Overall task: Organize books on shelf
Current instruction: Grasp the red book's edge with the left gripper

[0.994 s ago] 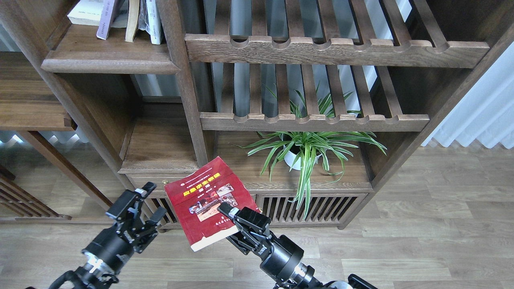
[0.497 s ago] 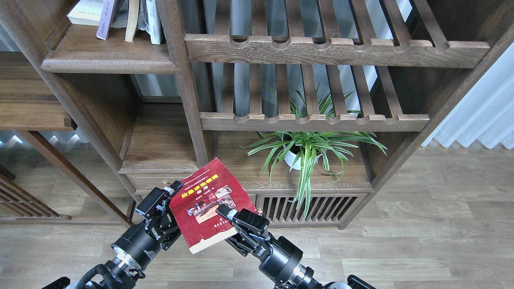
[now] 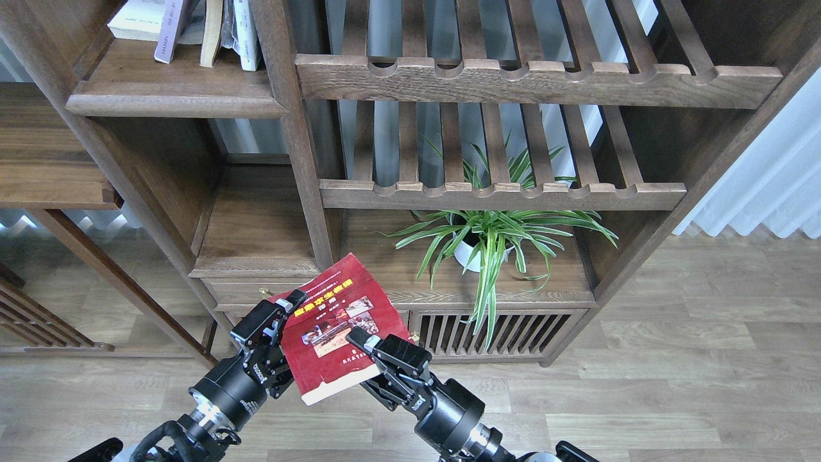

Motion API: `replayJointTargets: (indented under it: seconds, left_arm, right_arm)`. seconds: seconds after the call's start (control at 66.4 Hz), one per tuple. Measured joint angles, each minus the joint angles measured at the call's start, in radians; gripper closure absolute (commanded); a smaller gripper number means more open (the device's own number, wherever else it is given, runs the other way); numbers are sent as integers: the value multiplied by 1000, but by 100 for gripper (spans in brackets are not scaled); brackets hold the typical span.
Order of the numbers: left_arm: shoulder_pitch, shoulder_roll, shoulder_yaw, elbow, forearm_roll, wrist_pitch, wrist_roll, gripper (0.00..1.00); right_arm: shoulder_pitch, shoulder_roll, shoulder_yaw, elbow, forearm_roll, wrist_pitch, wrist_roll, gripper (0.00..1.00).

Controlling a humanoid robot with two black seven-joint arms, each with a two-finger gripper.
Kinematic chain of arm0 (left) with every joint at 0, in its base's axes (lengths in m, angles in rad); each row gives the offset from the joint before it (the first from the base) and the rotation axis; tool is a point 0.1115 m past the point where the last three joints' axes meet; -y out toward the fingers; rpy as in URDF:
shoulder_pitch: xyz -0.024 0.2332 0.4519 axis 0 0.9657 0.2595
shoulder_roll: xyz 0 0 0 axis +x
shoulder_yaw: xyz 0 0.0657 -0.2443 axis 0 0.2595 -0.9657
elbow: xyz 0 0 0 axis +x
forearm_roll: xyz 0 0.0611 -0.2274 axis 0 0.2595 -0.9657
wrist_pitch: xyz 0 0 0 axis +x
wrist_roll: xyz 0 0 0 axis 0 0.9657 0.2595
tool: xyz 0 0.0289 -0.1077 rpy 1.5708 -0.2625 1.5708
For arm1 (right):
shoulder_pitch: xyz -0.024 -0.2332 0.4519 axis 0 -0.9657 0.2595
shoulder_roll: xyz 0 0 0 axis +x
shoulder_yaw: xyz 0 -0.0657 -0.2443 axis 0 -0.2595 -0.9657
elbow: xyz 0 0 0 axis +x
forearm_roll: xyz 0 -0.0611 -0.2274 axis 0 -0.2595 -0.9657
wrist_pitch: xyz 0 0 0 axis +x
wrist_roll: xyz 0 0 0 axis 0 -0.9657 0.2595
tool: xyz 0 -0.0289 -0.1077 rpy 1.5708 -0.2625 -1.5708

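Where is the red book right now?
In the head view, low and left of centre: the red book is held between the left pincer and right pincer, below the potted plant.

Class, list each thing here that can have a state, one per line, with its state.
Red book: held off the shelf, tilted, closed.
Right gripper: shut on the red book's lower right edge.
Left gripper: at the book's left edge; grip unclear.
Upper shelf books: leaning.
Plant: upright in its pot.

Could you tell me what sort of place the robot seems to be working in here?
Probably a home living room or study. A dark wooden shelving unit holds a few books on its upper shelf, a potted spider plant sits lower down, and pale curtains hang over wood-look flooring.
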Motion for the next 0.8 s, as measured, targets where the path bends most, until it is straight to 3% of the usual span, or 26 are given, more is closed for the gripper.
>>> replayJointTargets:
  seconds: [0.211,0.316,0.512,0.572,0.587,0.617,0.798]
  left_arm:
    - [-17,6,28,1,1,0,0,35]
    - [-18,9,36,1,1,0,-4,39]
    - [-24,9,45,2,0,0,-7,65]
    - [-24,10,46,2,0,0,-8,78]
    - [-24,11,46,2,0,0,-8,88]
    - [-24,12,46,2,-1,0,-8,95]
    - [-13,14,46,4,-12,0,-8,98]
  right_arm:
    - [-8,0,-2,1,-2,0,0,90]
    - [-13,0,-2,2,-2,0,0,90]
    - [-17,0,-1,3,-4,0,0,90]
    - [-17,0,-1,3,-4,0,0,90]
    - [-17,0,-1,3,-4,0,0,90]
    - [-17,0,-1,3,-5,0,0,90]
    - [-18,0,-2,3,-6,0,-1,90]
